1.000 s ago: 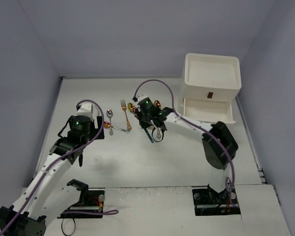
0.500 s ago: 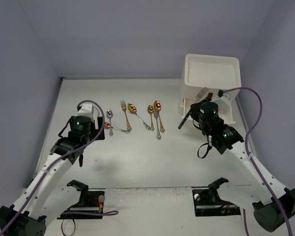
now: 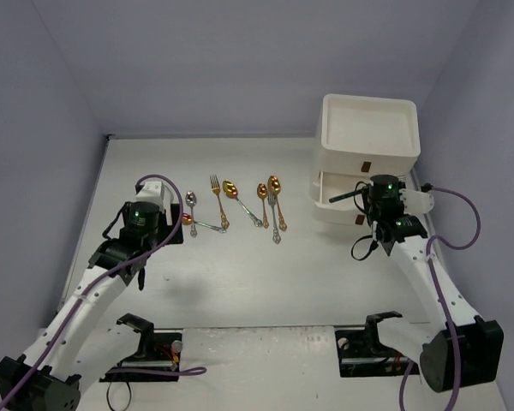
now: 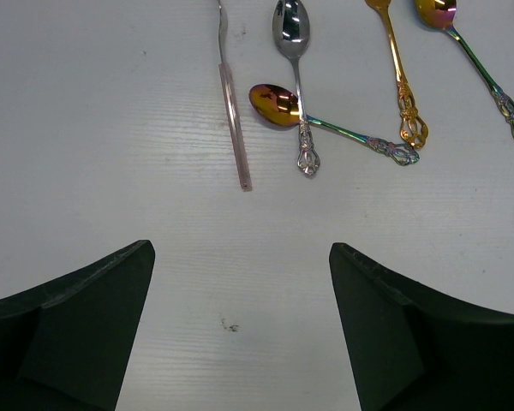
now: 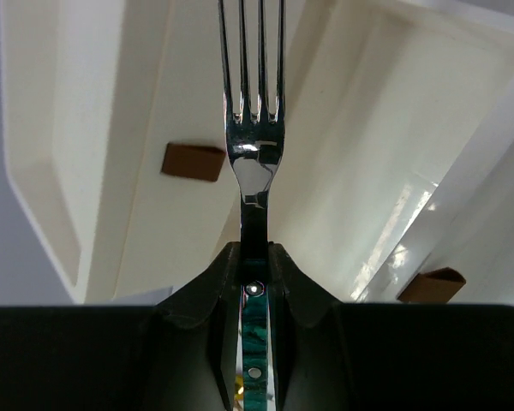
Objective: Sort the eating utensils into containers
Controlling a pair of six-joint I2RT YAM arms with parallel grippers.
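This is a robotics lab test booth. A white-painted plank worktop (image 3: 283, 274) is closed in by plain lavender panels (image 3: 223, 68) behind and to both sides of the tools. Two white-and-black arms (image 3: 94, 291) are bolted to black base plates (image 3: 146, 347) at its near edge, with purple cables (image 3: 450, 201) looping along them and green status lights (image 3: 137, 214) glowing. Ahead of the left tool (image 4: 240, 257), ornate spoons and forks (image 3: 262, 190) lie in a staged row. A cream drawer cabinet (image 3: 368, 128) stands just ahead of the right tool (image 5: 253, 265).

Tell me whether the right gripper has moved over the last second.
Yes. The right gripper, shut on a teal-handled fork, has swung rightward from above the utensil row to the front of the drawer cabinet.
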